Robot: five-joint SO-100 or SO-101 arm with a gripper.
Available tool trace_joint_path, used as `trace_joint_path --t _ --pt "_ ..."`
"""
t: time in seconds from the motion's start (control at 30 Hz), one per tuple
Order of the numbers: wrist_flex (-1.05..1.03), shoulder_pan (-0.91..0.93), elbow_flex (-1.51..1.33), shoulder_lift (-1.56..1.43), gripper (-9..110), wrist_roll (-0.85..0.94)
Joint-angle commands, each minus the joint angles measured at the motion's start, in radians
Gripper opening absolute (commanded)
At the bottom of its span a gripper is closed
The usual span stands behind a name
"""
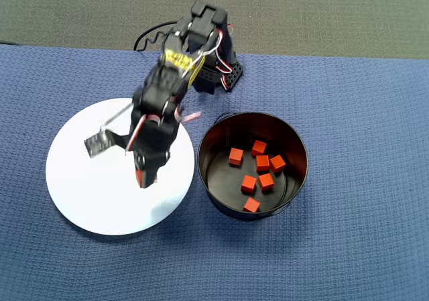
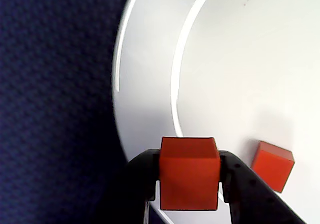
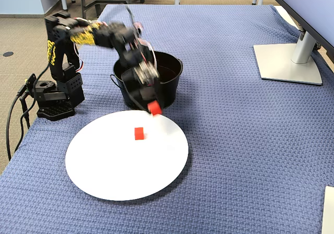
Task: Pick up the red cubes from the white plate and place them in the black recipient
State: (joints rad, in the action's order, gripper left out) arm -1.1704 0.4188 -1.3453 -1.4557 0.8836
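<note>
Seven red cubes (image 1: pixel 260 168) already lie in the black recipient (image 1: pixel 295 140) at three o'clock of the white plate (image 1: pixel 80 180), the pincer (image 2: pixel 190 180) grips an eighth cube (image 2: pixel 189 173) squarely, no long axis, above the plate, and one last cube (image 3: pixel 139 133) remains there

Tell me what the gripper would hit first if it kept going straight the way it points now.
Probably the white plate. The gripper, shut on a red cube, points down over the plate's rim; the held cube would touch first. The blue cloth is close beside, so depth leaves some doubt.
</note>
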Motion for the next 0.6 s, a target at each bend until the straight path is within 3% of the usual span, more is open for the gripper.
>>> trace_joint_path --t 0.0,0.17,0.5,0.57 --pt "-0.094 -0.058 0.137 -0.169 0 -0.106" --pt "-0.084 -0.192 0.137 -0.247 0 -0.195" --pt "-0.018 -0.65 -0.043 -0.296 0 -0.359" --pt "-0.052 -0.726 -0.072 -0.313 15 -0.356"
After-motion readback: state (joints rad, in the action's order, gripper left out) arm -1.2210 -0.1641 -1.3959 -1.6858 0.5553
